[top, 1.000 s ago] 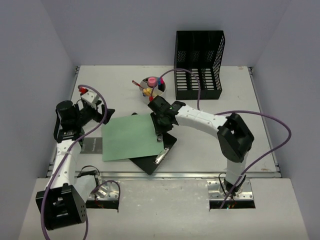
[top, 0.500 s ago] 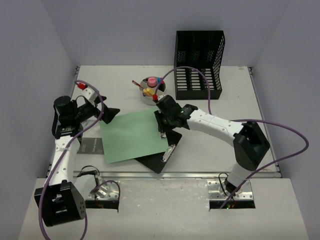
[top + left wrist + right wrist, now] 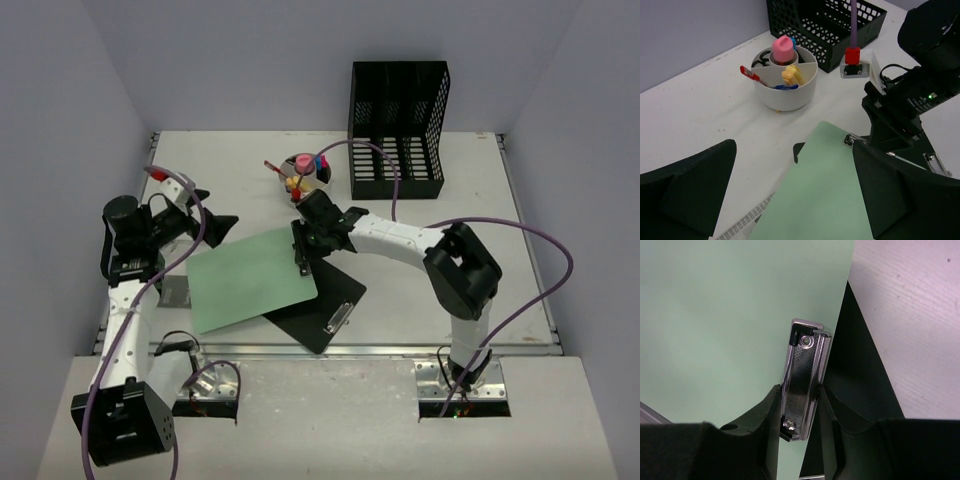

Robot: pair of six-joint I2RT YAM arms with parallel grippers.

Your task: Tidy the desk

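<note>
Tidying is progressing: right hand (image 3: 299,250), clamped on the green clipboard (image 3: 245,280), is dragging it left off the black clipboard (image 3: 335,292) while left hand (image 3: 212,215) is hovering open.

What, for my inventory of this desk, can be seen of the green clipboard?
The green clipboard is a flat, pale green, matte board with a silver metal clip riveted at one edge. It lies askew on the desk, its clip end overlapping a black clipboard. The right gripper is shut on the clip, one finger on each side.
</note>
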